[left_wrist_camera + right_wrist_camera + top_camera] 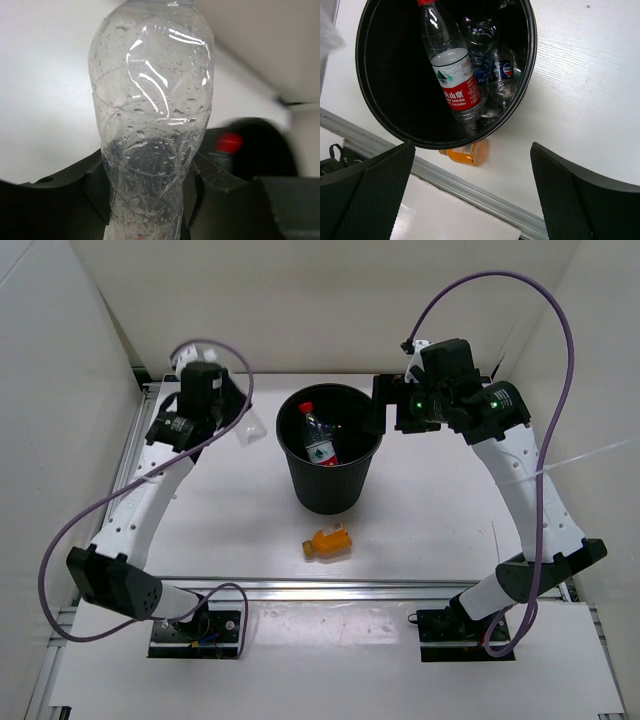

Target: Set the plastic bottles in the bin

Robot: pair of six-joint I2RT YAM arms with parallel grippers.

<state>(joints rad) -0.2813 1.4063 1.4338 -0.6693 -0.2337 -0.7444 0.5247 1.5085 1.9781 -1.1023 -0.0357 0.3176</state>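
The round black bin (330, 495) stands mid-table. Inside it lie the red-cap, red-label bottle (451, 70), the blue-label bottle (502, 75) and another clear bottle (479, 47). The short orange bottle (329, 540) lies on the table just in front of the bin and shows under its rim in the right wrist view (467, 152). My left gripper (237, 425) is shut on the plain clear bottle (150, 120), held left of the bin; its cap is hidden. My right gripper (383, 408) is open and empty, over the bin's right rim.
White walls close in the table at the back and both sides. A metal rail (330, 587) runs along the table's near edge, with both arm bases on its near side. Purple cables loop above each arm.
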